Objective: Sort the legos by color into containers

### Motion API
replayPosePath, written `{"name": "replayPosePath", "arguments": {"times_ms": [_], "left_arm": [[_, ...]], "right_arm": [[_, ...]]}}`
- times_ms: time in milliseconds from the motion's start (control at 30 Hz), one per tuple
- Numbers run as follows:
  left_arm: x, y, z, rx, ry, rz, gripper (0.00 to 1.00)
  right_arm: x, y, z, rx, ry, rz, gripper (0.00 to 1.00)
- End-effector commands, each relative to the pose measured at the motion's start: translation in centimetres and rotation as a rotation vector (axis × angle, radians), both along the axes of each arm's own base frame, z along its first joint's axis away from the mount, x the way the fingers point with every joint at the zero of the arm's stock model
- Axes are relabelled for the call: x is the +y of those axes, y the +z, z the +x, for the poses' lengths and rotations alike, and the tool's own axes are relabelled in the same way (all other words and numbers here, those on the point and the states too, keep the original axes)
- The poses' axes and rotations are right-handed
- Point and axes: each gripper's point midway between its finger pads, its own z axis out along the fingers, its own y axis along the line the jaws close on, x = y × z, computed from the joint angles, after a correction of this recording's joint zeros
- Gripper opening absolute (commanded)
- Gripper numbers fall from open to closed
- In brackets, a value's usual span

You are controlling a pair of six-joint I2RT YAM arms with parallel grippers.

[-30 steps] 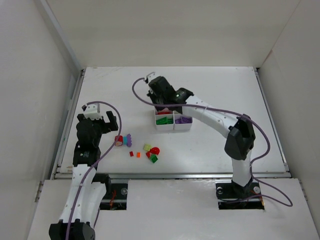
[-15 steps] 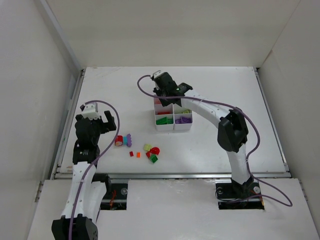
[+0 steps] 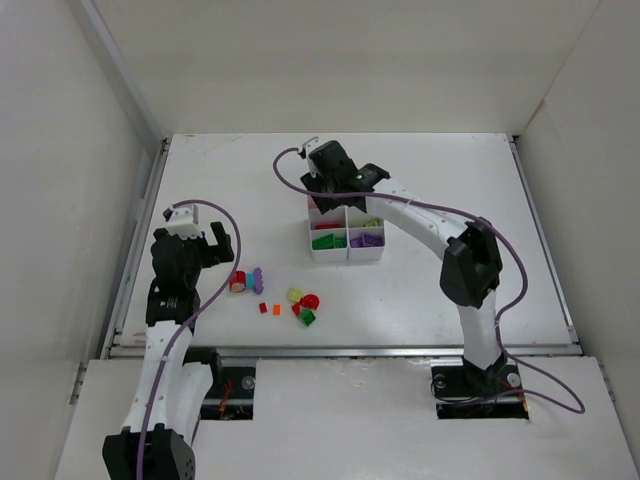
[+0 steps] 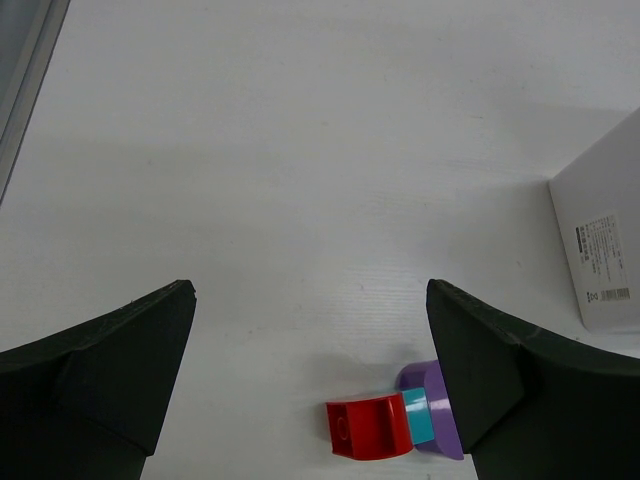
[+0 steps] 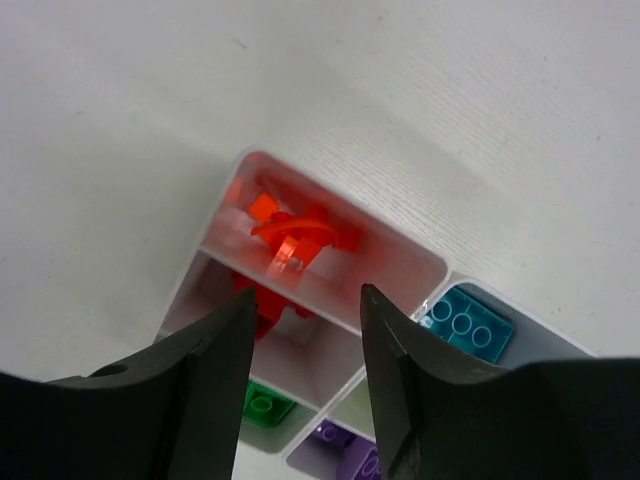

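Observation:
The white tray of containers [image 3: 346, 256] stands mid-table, with its rim [image 5: 330, 205] below my right gripper. Orange legos [image 5: 290, 235] lie in its far-left compartment, red ones [image 5: 262, 300] in the compartment in front, and cyan [image 5: 465, 322], green [image 5: 262, 405] and purple [image 5: 350, 455] in others. My right gripper [image 5: 305, 295] hangs open over the orange and red compartments [image 3: 335, 182], nothing between its fingers. My left gripper [image 3: 208, 246] is wide open, raised over the table [image 4: 310, 290]. A joined red, cyan and purple lego [image 4: 395, 422] lies by its right finger.
Loose legos lie near the front edge: the joined cluster [image 3: 246, 280], a tiny red bit [image 3: 263, 308], an orange bit [image 3: 276, 309], a yellow-green piece [image 3: 295, 295], a red piece [image 3: 311, 301] and a green one [image 3: 307, 318]. The tray's labelled side [image 4: 600, 250] shows right of my left gripper.
My right gripper has gone from shut to open over the tray's far-left compartments, and its arm has shifted slightly away. The left arm has barely moved.

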Motion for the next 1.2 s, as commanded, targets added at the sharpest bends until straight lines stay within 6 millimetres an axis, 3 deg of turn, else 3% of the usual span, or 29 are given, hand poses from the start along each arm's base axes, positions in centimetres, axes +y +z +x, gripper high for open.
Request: {"name": "replayPosePath", "arguments": {"times_ms": [0, 67, 133, 200, 233, 300, 467, 733, 967, 1167], "left_arm": [[-0.1, 2.3, 0.7, -0.074, -0.024, 0.026, 1.0], [-0.1, 2.7, 0.8, -0.083, -0.024, 0.027, 1.0], [0.1, 2.7, 0.8, -0.083, -0.017, 0.038, 1.0], [0.1, 2.7, 0.8, -0.083, -0.017, 0.038, 1.0], [0.1, 2.7, 0.8, -0.083, -0.02, 0.047, 1.0], [0.1, 2.7, 0.8, -0.083, -0.02, 0.047, 1.0], [-0.1, 2.7, 0.8, -0.083, -0.026, 0.036, 1.0], [-0.2, 2.8, 0.4, -0.084, -0.035, 0.033, 1.0], [-0.1, 3.0, 0.4, -0.093, -0.026, 0.036, 1.0], [-0.1, 3.3, 0.3, -0.102, -0.026, 0.037, 1.0]], "right_arm": [[2.2, 6.1, -2.6, -0.085, 0.152, 0.087, 0.52], [4.1, 5.8, -5.5, -0.044, 0.279, 0.109, 0.54], [4.3, 3.9, -8.1, 0.014, 0.349, 0.076, 0.56], [5.1, 1.8, -10.8, 0.081, 0.407, 0.047, 0.57], [4.7, -0.5, -12.4, 0.136, 0.427, 0.011, 0.57], [5.4, -2.4, -15.2, 0.196, 0.483, -0.004, 0.58], [7.0, -6.5, -18.6, 0.301, 0.535, 0.012, 0.64], [10.2, -7.5, -19.9, 0.311, 0.567, 0.048, 0.65], [10.5, -9.8, -20.2, 0.303, 0.548, -0.028, 0.65], [10.6, -10.1, -19.4, 0.29, 0.509, -0.038, 0.65]]}}
